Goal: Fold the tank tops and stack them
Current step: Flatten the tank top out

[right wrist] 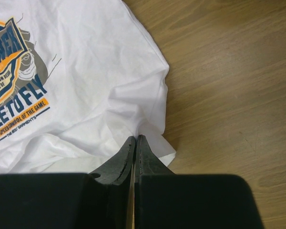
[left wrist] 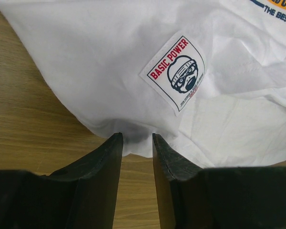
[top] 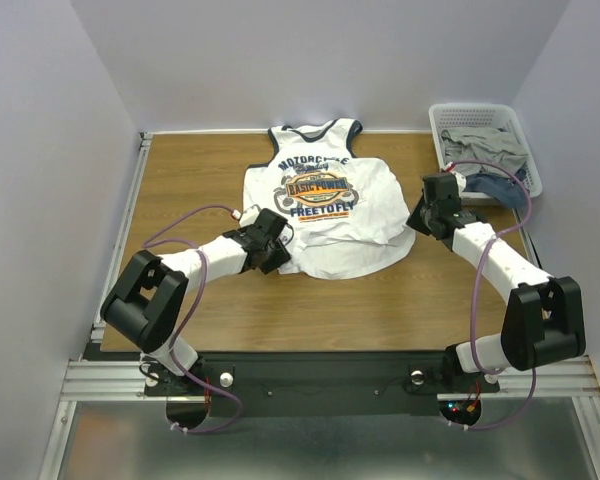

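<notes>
**Fingers at the near hem: an uneven hold, and little room on the far side**

Left fingers [left wrist: 109, 157] stand narrowly apart. The hem of the tank top [top: 325, 215] bulges at their tips but is not gripped. Right fingers [right wrist: 121, 160] are closed tip to tip on the opposite hem corner, where creases converging on the tips suggest a thin pinch of cloth.

Risk: a lift now would likely drag one corner alone and skew the shirt. So slight a pinch may also slip, or take only the upper layer.

Bare desk [top: 380, 300] lies between the hem and the arm bases, giving room to draw cloth nearward. The shirt lies flat at mid-desk, print up. Its neckline reaches the far edge of the desk, by the back wall, so a fold carried that way has little clearance. Far right, the white basket [top: 435, 125] of clothes stands near the right arm, and a wide swing could clip it.
</notes>
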### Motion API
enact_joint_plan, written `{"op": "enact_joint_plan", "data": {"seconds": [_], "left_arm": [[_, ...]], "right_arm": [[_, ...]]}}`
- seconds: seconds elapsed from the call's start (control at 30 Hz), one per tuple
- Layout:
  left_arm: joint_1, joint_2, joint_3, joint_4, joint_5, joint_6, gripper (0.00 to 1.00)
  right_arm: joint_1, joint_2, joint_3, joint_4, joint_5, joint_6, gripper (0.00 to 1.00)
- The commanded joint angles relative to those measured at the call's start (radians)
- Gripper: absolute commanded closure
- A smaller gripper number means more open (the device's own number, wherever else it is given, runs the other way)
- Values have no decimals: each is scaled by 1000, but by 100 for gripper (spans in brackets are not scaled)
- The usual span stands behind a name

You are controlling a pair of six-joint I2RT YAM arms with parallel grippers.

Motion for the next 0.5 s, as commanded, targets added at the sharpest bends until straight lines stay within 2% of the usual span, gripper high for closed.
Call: {"op": "enact_joint_plan", "data": {"seconds": [0.0,0.23,0.47], "left_arm": [[-10,4,35,-21,-30,7,58],[-21,22,49,-34,-38,22,59],[-23,27,43,-37,-42,27,66]], "right_arm": [[-6,-27,-7,44,-6,6,100],[-6,-23,-17,50,-9,9,100],[-6,-25,-17,53,-6,11,99]]}}
